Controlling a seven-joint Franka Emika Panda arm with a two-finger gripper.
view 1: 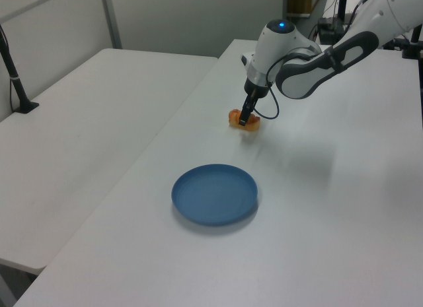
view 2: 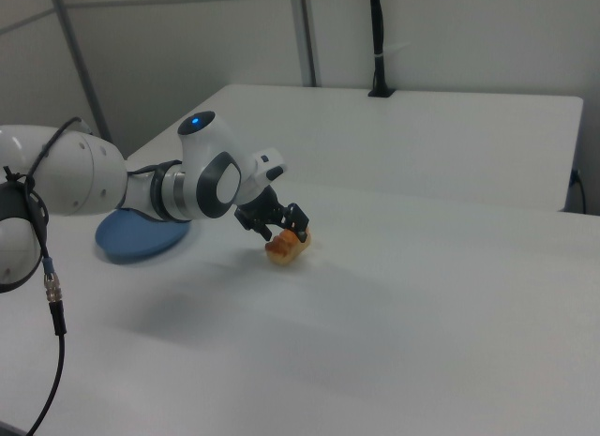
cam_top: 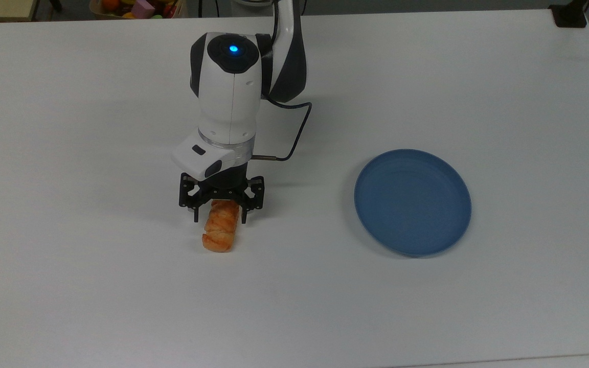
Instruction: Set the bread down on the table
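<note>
bread (cam_top: 220,232) lies flat on the table (cam_top: 120,306), its long side running toward the top view's bottom edge. my gripper (cam_top: 221,214) stands straight over its upper end, fingers (cam_top: 195,210) spread to either side of the roll with a small gap showing, not pinching it. well off to the top view's right sits the blue plate (cam_top: 412,202), apart from both.
</note>
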